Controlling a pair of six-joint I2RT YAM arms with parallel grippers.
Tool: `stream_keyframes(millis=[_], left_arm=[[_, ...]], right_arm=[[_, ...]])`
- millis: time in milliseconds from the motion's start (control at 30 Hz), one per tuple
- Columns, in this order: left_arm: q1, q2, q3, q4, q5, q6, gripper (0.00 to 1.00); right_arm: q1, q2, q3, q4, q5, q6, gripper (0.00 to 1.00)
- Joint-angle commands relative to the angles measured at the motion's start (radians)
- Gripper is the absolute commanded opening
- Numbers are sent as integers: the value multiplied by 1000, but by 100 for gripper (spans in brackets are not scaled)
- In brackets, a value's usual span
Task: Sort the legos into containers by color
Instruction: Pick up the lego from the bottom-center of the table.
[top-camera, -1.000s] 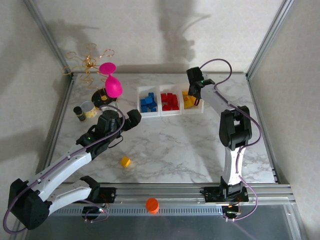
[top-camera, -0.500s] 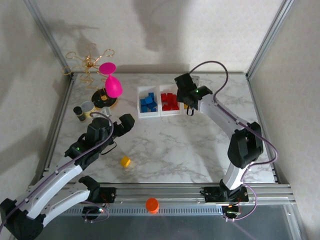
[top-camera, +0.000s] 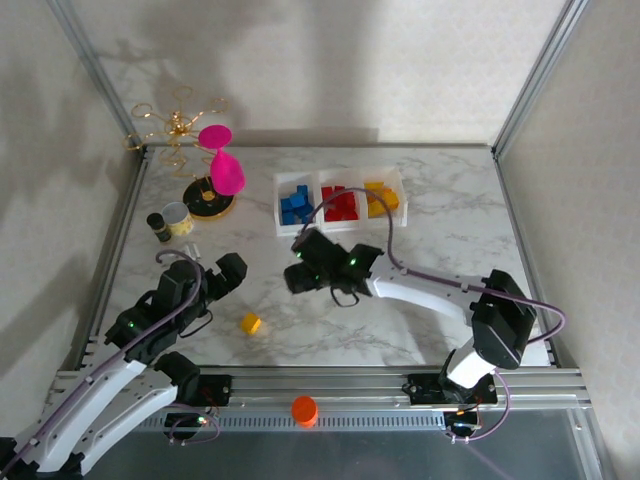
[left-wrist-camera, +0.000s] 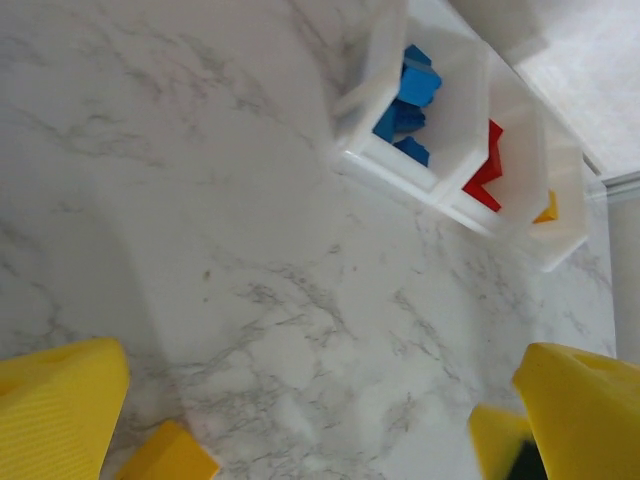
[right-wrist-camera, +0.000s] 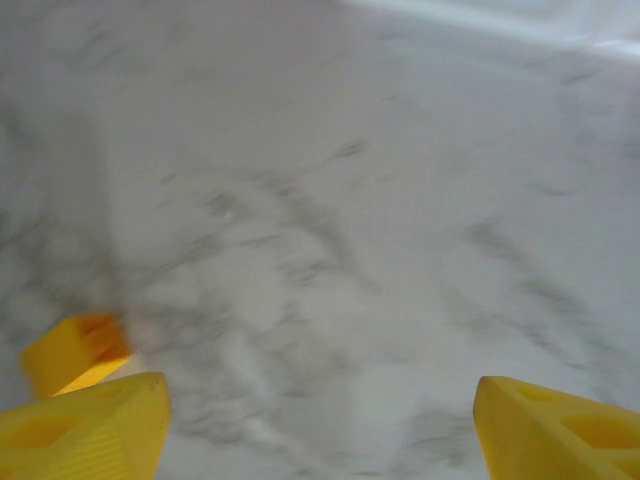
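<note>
The sort is nearly finished, by my reading. The three joined containers (top-camera: 362, 226) sit at 12 o'clock on the tabletop (top-camera: 420, 260), and each bin holds a single colour. The blue legos (top-camera: 295, 205) are in the bin toward 9 o'clock, the red legos (top-camera: 340, 203) in the middle one, and the yellow legos (top-camera: 380, 197) in the bin toward 3 o'clock. No brick looks misplaced, though the piles are too small to count.

What is left, as far as I can see, is one loose yellow lego (top-camera: 250, 323). It lies alone on the marble at about 7 o'clock from the table's centre, well apart from the containers. It belongs in the yellow bin, the farthest of the three from it.

The right gripper (top-camera: 300, 275) reaches across the table and hangs near the brick, at about 1 o'clock from it. In the right wrist view its fingers (right-wrist-camera: 90, 425) stand wide apart with only bare marble between them. The yellow lego (right-wrist-camera: 72, 350) sits at 8 o'clock in that view, just beside one fingertip and not between the two, so it is not yet gripped.

The left gripper (top-camera: 230, 270) is at about 11 o'clock from the brick. Its fingers (left-wrist-camera: 60, 400) are also spread and hold nothing.
</note>
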Motion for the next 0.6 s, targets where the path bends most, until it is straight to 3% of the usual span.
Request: stream_keyframes(millis=[0, 267, 567], left_arm=[[6, -22, -2, -146, -81, -59, 100], [6, -87, 24, -256, -151, -117, 100], [6, -114, 38, -302, -184, -138, 100]], right_arm=[[65, 41, -53, 186, -117, -38, 81], [175, 195, -82, 423, -183, -145, 83], [212, 361, -1, 440, -148, -231, 86]])
